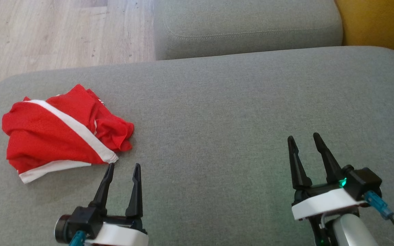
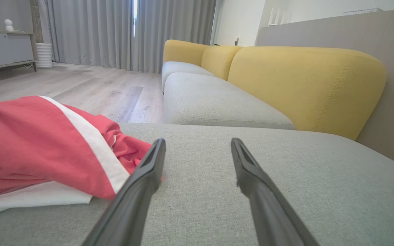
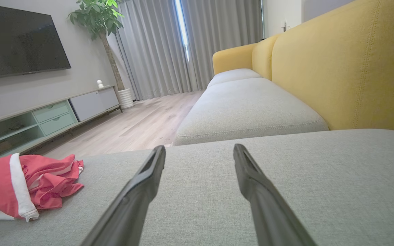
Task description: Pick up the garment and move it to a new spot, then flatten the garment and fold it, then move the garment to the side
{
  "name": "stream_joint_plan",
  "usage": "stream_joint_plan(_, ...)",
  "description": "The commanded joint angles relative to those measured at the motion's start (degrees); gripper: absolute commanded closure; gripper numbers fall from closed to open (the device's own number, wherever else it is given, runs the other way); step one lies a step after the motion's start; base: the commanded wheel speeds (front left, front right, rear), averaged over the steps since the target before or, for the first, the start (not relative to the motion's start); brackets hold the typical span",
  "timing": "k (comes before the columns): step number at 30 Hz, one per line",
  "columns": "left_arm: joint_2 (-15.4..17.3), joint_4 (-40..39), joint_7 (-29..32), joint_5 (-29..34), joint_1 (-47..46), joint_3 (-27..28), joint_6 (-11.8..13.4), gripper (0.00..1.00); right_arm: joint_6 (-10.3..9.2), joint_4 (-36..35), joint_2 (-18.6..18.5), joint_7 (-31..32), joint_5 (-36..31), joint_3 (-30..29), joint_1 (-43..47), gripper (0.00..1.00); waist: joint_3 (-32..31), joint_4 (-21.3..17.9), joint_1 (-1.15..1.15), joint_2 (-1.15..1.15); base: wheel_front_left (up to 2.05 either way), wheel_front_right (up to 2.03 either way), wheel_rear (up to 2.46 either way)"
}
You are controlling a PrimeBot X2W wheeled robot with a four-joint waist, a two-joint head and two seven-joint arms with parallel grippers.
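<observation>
Head view: showed the left gripper low over the grey seat cushion, its two dark fingers spread wide with nothing between them. Placed the garment, red with white stripes and crumpled in a heap, just ahead of that gripper and to its left, a white hem corner just beside the tip of the gripper's left finger; could not tell whether touching. Showed the right gripper likewise spread wide and empty, well apart from the garment, which lay far off to its left beyond the other gripper. Put a second cushion ahead of both grippers, a yellow backrest ahead and to the right, and wooden floor ahead and to the left. Left wrist view: set the garment to the left of the left gripper, bunched cloth partly hidden behind the left finger, bare cushion between the fingers. Right wrist view: set the garment far to the left of the right gripper, on the same cushion, clear of both fingers.
</observation>
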Motion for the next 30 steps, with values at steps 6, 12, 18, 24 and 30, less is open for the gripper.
stream_joint_plan(6,-0.33,-1.63,-0.62,0.60,-2.96,2.70,-0.41,0.00,-0.04,-1.56,-0.42,-0.78,0.59,1.12,-1.48,0.00,0.00,0.16,0.00,0.00,0.00,0.00,0.00)
stream_joint_plan(12,-0.37,-1.89,-0.62,0.03,-2.89,2.80,-0.45,0.00,-0.04,-1.40,-0.42,-0.78,1.03,1.02,-1.53,0.00,-0.14,0.36,0.00,0.00,0.00,0.00,0.00)
stream_joint_plan(18,-0.38,-2.86,-0.62,-0.59,-3.12,3.54,0.33,0.00,-0.04,-1.52,-0.42,-0.78,1.57,2.00,-1.06,0.00,-0.36,1.77,0.00,0.00,0.00,0.00,0.00)
stream_joint_plan(24,-0.38,-2.94,-0.62,-0.12,-3.03,4.97,0.55,0.00,-0.04,-1.80,-0.42,-0.78,2.17,4.15,-0.23,0.00,-1.04,5.97,0.00,0.00,0.00,0.00,0.00)
stream_joint_plan(30,-0.39,-2.91,-0.62,0.63,-2.03,6.50,0.51,0.00,-0.04,-1.77,-0.42,-0.78,3.19,6.85,0.35,0.00,-2.09,11.06,0.00,0.00,0.00,0.00,0.00)
